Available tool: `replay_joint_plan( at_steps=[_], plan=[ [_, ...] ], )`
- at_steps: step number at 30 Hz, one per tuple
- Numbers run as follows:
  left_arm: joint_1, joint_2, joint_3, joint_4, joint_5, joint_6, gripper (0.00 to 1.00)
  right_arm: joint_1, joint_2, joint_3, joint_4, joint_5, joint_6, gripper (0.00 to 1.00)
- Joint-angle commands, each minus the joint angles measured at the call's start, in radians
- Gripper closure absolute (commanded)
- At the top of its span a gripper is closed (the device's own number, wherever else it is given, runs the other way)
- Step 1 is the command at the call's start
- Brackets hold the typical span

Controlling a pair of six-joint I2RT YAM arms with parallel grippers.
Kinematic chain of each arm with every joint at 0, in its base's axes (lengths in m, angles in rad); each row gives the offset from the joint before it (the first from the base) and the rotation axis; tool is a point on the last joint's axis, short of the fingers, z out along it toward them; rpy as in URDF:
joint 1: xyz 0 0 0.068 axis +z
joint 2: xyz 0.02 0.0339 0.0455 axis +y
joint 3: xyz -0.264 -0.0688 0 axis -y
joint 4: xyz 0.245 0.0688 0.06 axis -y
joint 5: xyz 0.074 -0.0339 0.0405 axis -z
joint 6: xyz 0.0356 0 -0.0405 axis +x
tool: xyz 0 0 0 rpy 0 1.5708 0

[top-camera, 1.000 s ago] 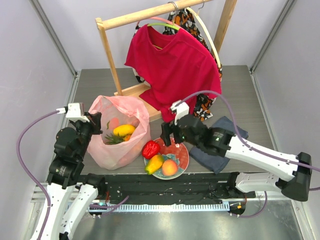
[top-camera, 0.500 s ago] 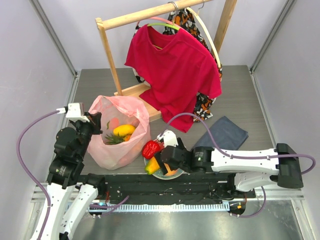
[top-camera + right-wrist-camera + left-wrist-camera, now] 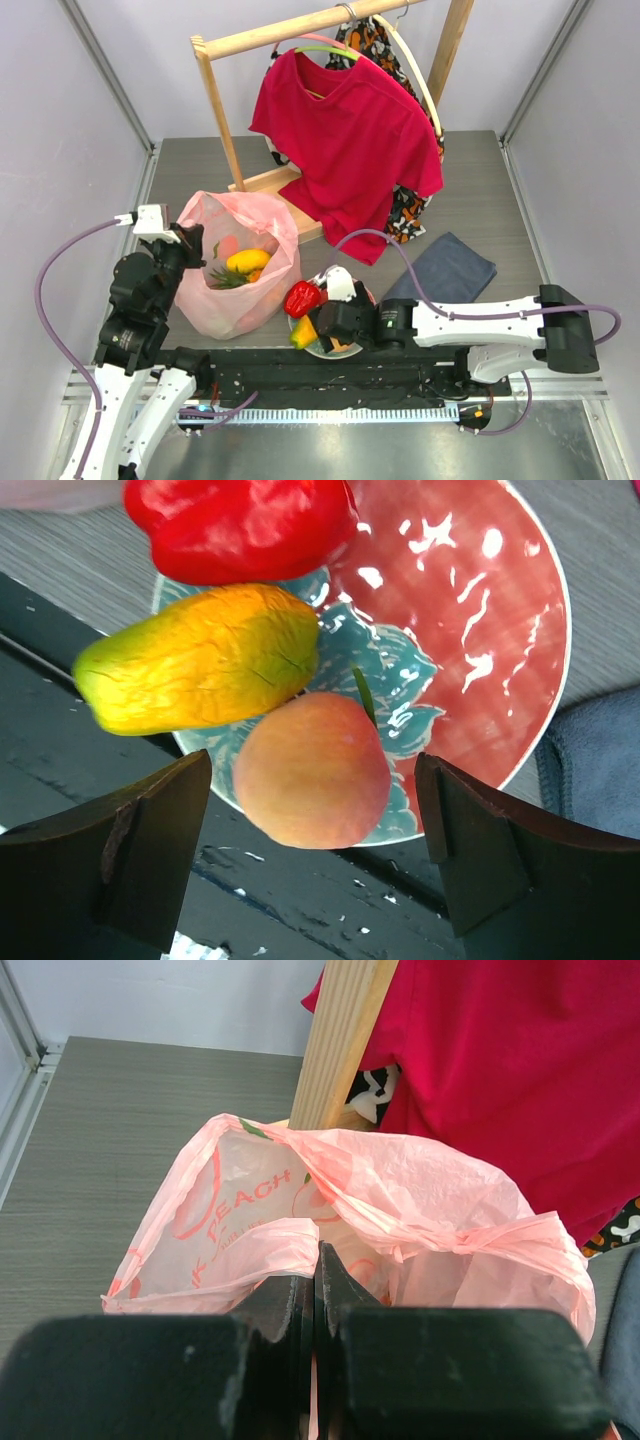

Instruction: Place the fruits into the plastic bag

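Observation:
The pink plastic bag (image 3: 240, 265) stands open at the left, with a yellow fruit (image 3: 247, 261) and a pineapple top inside. My left gripper (image 3: 190, 240) is shut on the bag's left rim (image 3: 260, 1250). The red plate (image 3: 470, 630) holds a red pepper (image 3: 240, 525), a yellow-green mango (image 3: 195, 660) and an orange-pink peach (image 3: 312, 770). My right gripper (image 3: 312, 855) is open, its fingers on either side of the peach, apart from it. In the top view the right gripper (image 3: 335, 325) covers most of the plate; the pepper (image 3: 302, 298) shows beside it.
A wooden rack (image 3: 225, 120) with a red T-shirt (image 3: 350, 130) stands behind the bag. A folded grey-blue cloth (image 3: 445, 270) lies right of the plate. The black base rail (image 3: 330, 375) runs just below the plate.
My right arm has swung from above the cloth down to the plate, ending low over the peach. The left gripper and the bag have not moved.

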Motion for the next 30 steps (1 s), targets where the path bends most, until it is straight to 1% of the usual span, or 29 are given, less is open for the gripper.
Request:
replay_joint_plan(
  at_steps=[1, 10, 14, 18, 19, 21, 22, 25, 30],
  plan=[
    [0.000, 0.013, 0.002, 0.036, 0.003, 0.005, 1.00, 0.006, 0.024, -0.022, 0.037, 0.026, 0.049, 0.09],
    [0.000, 0.015, 0.002, 0.036, 0.003, 0.005, 1.00, 0.008, 0.123, -0.011, 0.058, 0.006, 0.030, 0.08],
    [0.000, 0.021, 0.002, 0.033, 0.004, 0.005, 1.00, 0.008, 0.146, -0.028, 0.060, -0.009, 0.054, 0.07],
    [0.000, 0.021, 0.004, 0.034, 0.006, 0.005, 1.00, 0.008, 0.136, -0.045, 0.042, 0.001, 0.071, 0.11],
    [0.000, 0.021, 0.002, 0.036, 0.006, 0.005, 1.00, 0.008, 0.127, -0.047, 0.039, 0.004, 0.072, 0.17],
    [0.000, 0.020, 0.002, 0.034, 0.006, 0.005, 1.00, 0.006, 0.121, -0.053, 0.037, 0.015, 0.072, 0.26],
    [0.000, 0.018, 0.002, 0.034, 0.006, 0.007, 1.00, 0.003, 0.117, -0.054, 0.034, 0.017, 0.074, 0.32],
    [0.000, 0.017, 0.002, 0.033, 0.003, 0.007, 1.00, -0.001, 0.113, -0.053, 0.022, 0.027, 0.074, 0.41],
    [0.001, 0.017, 0.002, 0.034, 0.001, 0.007, 1.00, -0.017, 0.092, -0.050, -0.007, 0.043, 0.066, 0.47]
  ],
)
